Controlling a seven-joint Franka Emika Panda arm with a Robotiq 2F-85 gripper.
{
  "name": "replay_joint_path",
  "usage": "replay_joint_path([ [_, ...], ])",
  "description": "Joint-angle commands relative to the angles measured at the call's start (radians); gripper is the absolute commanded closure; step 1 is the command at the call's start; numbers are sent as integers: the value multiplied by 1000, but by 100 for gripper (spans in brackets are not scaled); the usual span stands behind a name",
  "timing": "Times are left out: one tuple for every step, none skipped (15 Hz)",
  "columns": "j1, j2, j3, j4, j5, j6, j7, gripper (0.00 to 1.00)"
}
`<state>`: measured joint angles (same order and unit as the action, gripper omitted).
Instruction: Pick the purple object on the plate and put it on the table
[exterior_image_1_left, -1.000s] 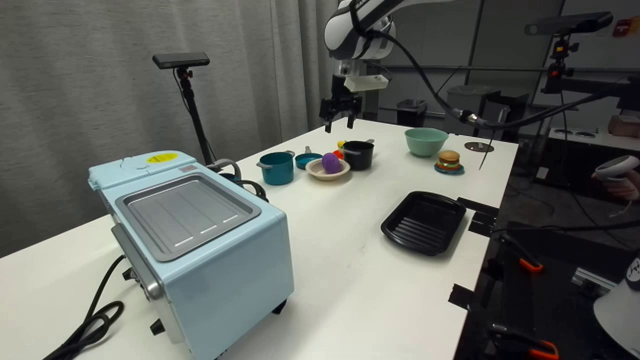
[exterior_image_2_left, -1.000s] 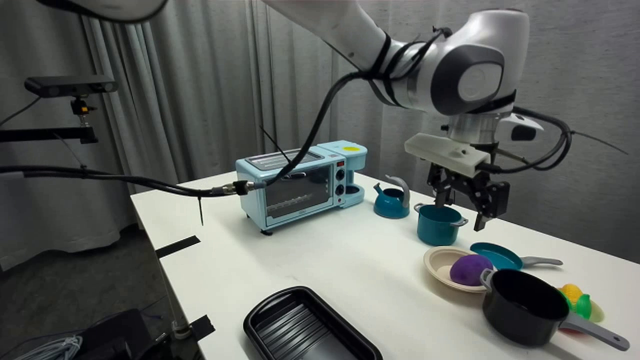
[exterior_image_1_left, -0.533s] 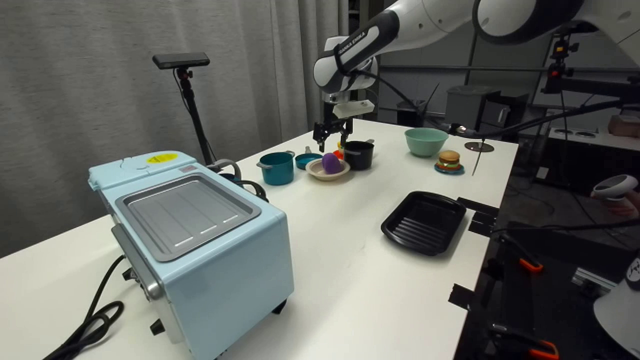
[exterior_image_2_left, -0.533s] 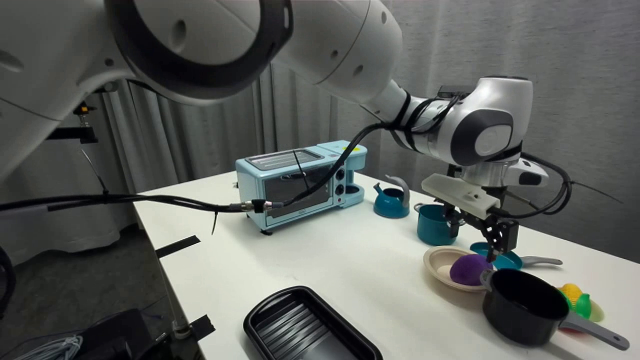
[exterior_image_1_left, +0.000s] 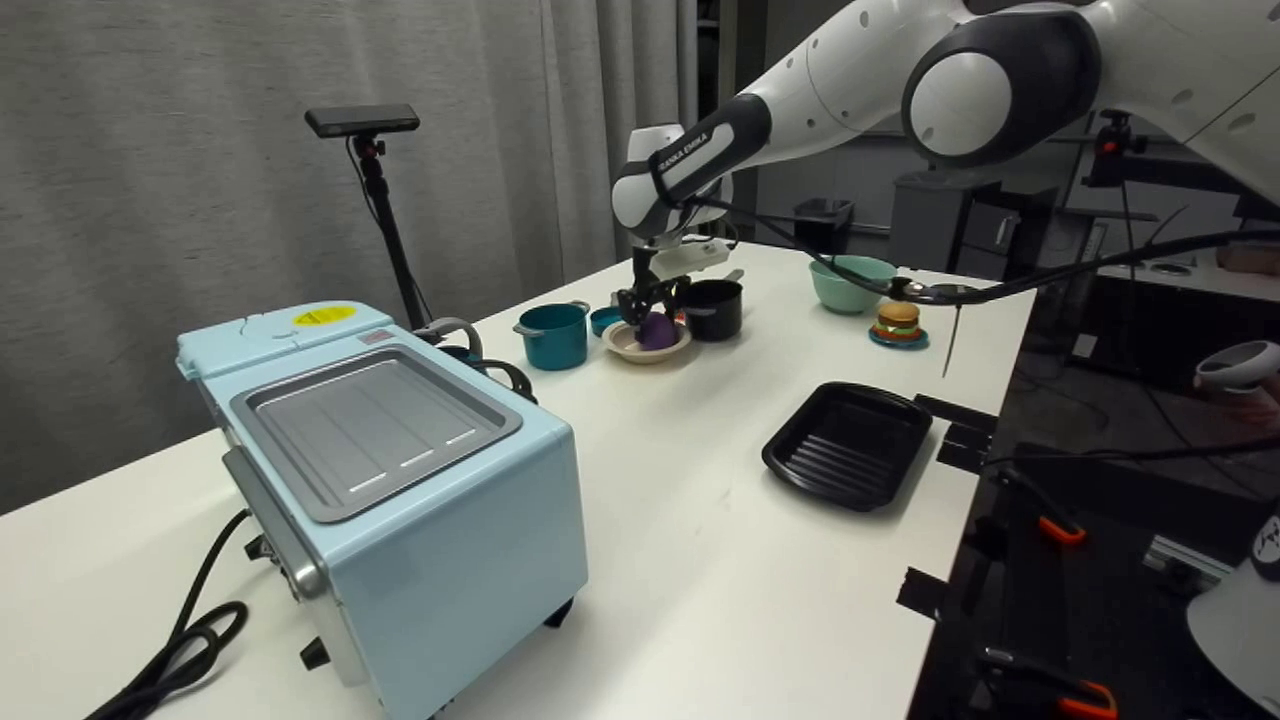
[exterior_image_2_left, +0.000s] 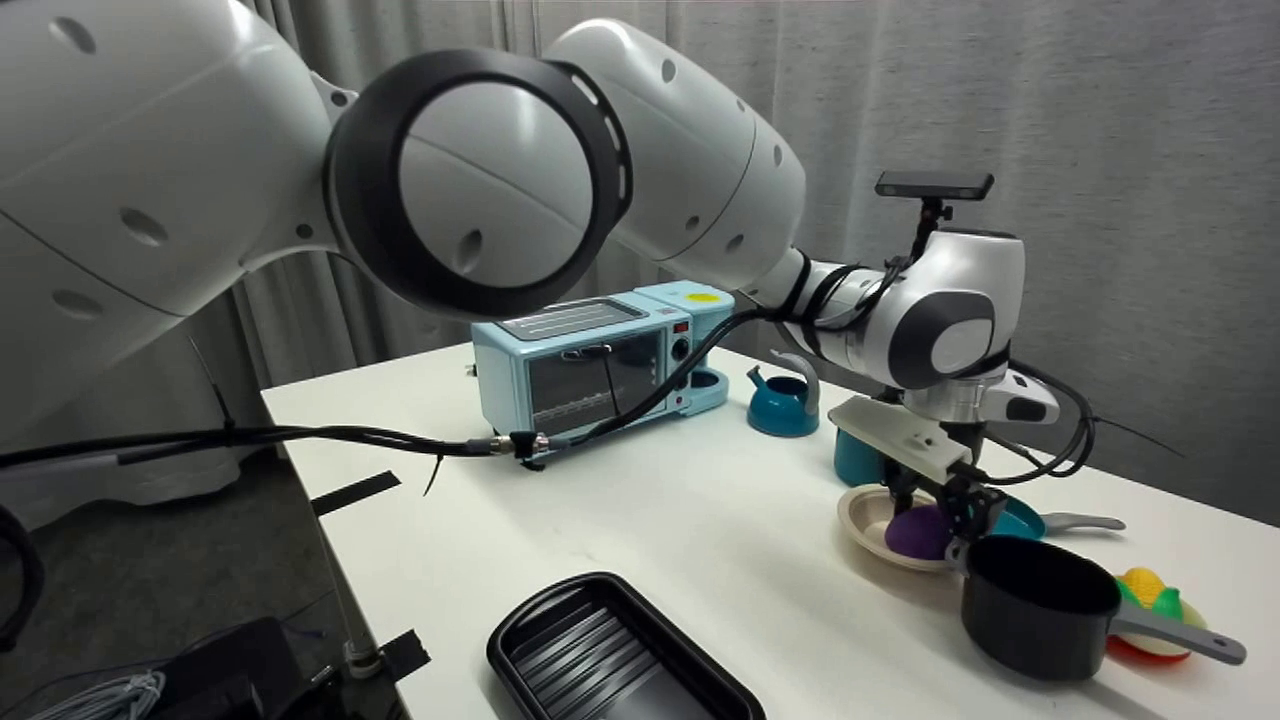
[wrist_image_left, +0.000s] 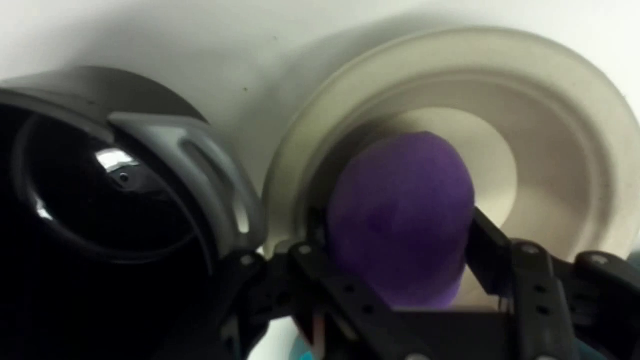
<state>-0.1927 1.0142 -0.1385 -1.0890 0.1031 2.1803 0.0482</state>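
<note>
Black, a pot (wrist_image_left: 100, 200) is seen leftmost in the wrist view. Next, the purple object (wrist_image_left: 405, 210) is held, it appears, between both fingers of the gripper (wrist_image_left: 397, 222), inside the pale plate (wrist_image_left: 555, 145), whose bare side is shown at right. The pick is judged in hand; a straight lift past rim and pot is called for, then release onto the white table (exterior_image_2_left: 650, 530).

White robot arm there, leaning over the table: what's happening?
The white robot arm has its gripper down at the cream plate, fingers on either side of the rounded purple object. The job is to move that object onto the white table, but it is in the plate for now. Whether the fingers grip it firmly is hard to tell. A black saucepan stands close beside the plate.
</note>
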Motion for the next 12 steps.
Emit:
replay_joint_path([
  [-1, 25, 13, 56, -23, 1, 25, 63],
  [2, 9, 13, 36, -26, 8, 20, 69],
  [4, -6, 12, 19, -28, 14, 17, 77],
  [7, -27, 11, -8, -30, 21, 15, 83],
  [22, -49, -5, -40, -20, 35, 8, 90],
  [25, -73, -5, -70, -20, 48, 4, 91],
  [32, -99, -6, -108, -22, 71, 3, 92],
  [38, -136, -6, -161, -24, 100, -5, 95],
  [29, -169, 10, -196, -41, 119, -11, 97],
  [32, -215, 10, -259, -49, 147, -24, 94],
  [37, -247, 11, -304, -56, 169, -28, 94],
  [39, -280, 12, -348, -64, 189, -37, 94],
])
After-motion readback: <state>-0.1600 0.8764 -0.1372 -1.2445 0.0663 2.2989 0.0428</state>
